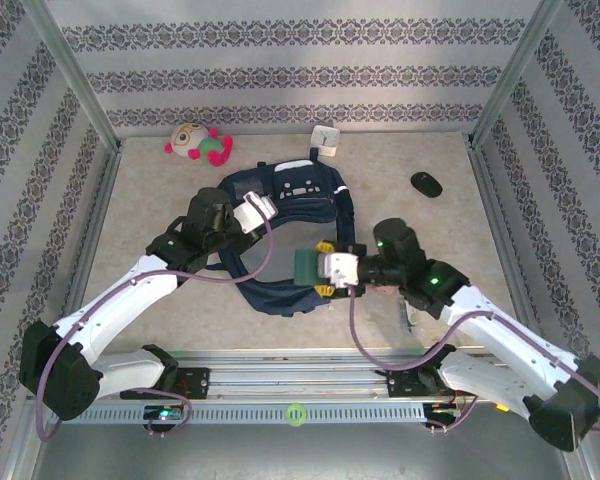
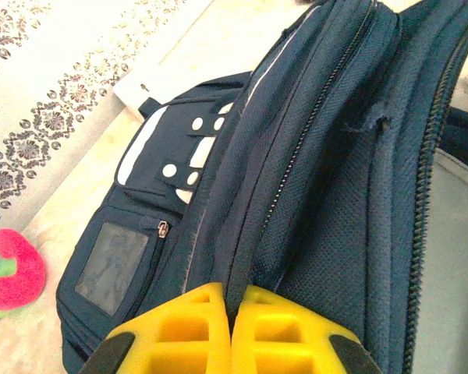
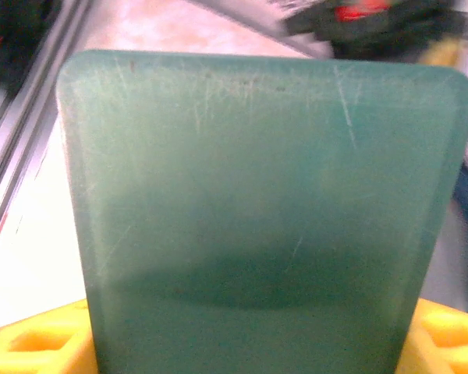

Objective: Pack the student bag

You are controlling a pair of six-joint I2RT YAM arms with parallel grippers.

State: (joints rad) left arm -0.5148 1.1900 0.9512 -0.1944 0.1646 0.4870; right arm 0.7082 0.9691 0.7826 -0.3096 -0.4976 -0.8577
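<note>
The student bag [image 1: 298, 192] lies flat mid-table, navy with white patches, its main compartment facing the arms. My left gripper [image 1: 254, 213] is at the bag's left side. Seen from the left wrist, its yellow fingers [image 2: 191, 327] are shut on a fold of the bag's [image 2: 320, 195] zipper edge. My right gripper [image 1: 325, 268] hovers over the bag's near opening, shut on a flat green case [image 1: 306, 266] with rounded corners. The right wrist view has that green case [image 3: 257, 195] close up, standing between the yellow fingers [image 3: 39, 347].
A pink and green plush toy [image 1: 198, 144] lies at the back left and also shows from the left wrist [image 2: 12, 273]. A small white box [image 1: 325, 138] sits behind the bag. A black oval object [image 1: 426, 183] lies back right. Patterned walls enclose the table.
</note>
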